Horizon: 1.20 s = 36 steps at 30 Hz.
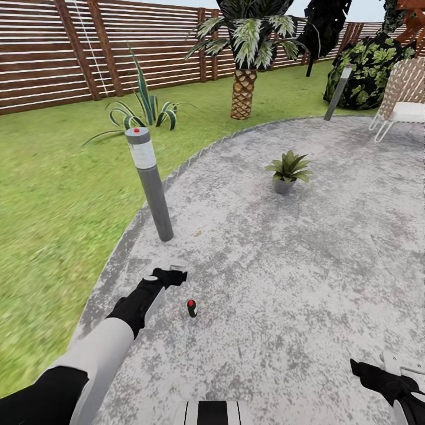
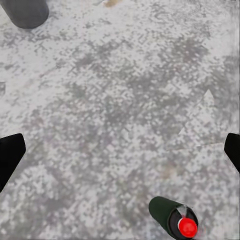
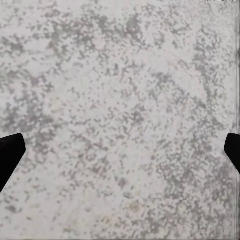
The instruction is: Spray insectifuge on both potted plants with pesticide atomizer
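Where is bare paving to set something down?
Open paving lies between the pesticide atomizer and the potted plant, and rightward toward the right end effector. It is tighter where the left end effector, atomizer and bollard lamp cluster.

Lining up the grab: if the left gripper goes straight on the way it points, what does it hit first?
Probably bare patio: the left gripper looks down at paving, with the pesticide atomizer off its line.

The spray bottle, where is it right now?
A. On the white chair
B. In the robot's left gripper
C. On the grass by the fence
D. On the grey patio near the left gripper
D: the spray bottle sits on the paved patio, apart from the open left gripper.
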Motion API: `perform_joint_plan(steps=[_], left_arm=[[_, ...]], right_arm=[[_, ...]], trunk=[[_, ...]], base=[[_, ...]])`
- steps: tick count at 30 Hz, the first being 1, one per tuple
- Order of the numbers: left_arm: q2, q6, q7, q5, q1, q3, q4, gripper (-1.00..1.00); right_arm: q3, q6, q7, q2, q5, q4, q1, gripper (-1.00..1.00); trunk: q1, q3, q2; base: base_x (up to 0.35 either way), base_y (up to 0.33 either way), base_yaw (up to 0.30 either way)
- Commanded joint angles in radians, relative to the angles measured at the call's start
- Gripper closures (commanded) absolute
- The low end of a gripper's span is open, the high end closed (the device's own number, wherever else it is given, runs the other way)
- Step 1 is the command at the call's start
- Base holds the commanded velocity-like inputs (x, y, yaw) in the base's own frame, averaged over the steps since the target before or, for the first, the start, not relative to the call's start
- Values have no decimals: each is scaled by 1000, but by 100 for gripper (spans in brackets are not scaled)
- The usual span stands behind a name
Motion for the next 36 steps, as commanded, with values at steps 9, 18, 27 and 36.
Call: perform_joint_plan(steps=[9, 18, 27, 36], left_arm=[[0, -32, 2, 1, 17, -2, -2, -100], [0, -33, 1, 1, 17, -2, -2, -100], [1, -33, 1, 1, 17, -2, -2, -100], [0, -46, 0, 1, 17, -1, -2, -100]], right_arm=[[0, 5, 1, 0, -1, -1, 0, -100], [0, 5, 1, 0, -1, -1, 0, -100], [0, 5, 1, 0, -1, -1, 0, -100], [5, 5, 1, 1, -1, -1, 0, -100]], trunk=[[0, -1, 0], [0, -1, 0], [0, -2, 0], [0, -14, 0]], base=[[0, -77, 0], [0, -172, 0], [0, -136, 0], [0, -6, 0]])
